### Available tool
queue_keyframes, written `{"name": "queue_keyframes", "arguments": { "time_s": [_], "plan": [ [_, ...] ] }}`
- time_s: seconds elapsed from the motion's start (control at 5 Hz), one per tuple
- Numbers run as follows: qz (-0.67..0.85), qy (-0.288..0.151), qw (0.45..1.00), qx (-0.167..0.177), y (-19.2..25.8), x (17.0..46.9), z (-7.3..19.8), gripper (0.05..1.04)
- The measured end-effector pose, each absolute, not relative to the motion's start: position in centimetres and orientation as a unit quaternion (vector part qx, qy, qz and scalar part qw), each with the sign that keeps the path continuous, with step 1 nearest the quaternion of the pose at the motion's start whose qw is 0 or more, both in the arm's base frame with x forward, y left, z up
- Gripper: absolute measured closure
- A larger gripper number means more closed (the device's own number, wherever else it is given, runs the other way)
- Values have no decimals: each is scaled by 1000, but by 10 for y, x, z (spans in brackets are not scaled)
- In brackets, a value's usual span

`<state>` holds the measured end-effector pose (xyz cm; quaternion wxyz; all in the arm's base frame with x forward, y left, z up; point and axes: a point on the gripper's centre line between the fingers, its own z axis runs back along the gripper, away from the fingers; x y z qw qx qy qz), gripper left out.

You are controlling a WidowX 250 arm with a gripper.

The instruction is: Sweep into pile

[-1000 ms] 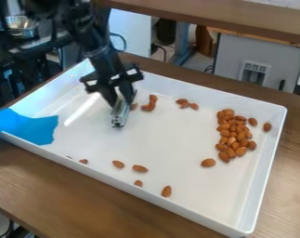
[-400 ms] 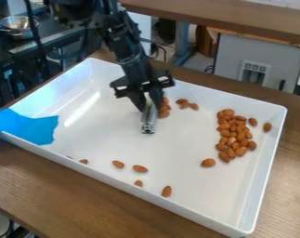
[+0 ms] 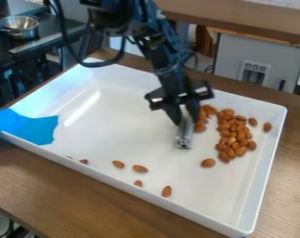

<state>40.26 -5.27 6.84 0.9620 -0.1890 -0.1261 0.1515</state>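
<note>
Nuts in the tray (image 3: 256,186). The gripper (image 3: 185,114) is closed about a metal bar (image 3: 185,132), whose long axis slants down from the jaws toward the near edge. The pile (image 3: 232,135) lies to the bar's right, toward the right edge, with a few nuts (image 3: 201,118) just beside the bar, between the two. The next stroke therefore calls for a short rightward push, broadside; strays (image 3: 140,168) near the near edge would need a separate pass.
</note>
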Motion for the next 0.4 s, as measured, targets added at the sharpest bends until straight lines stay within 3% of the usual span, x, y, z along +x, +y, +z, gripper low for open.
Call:
{"name": "queue_keyframes", "arguments": {
  "time_s": [0.4],
  "plan": [
    [118,-122,962,-214,-78,407,84,733]
  ]
}}
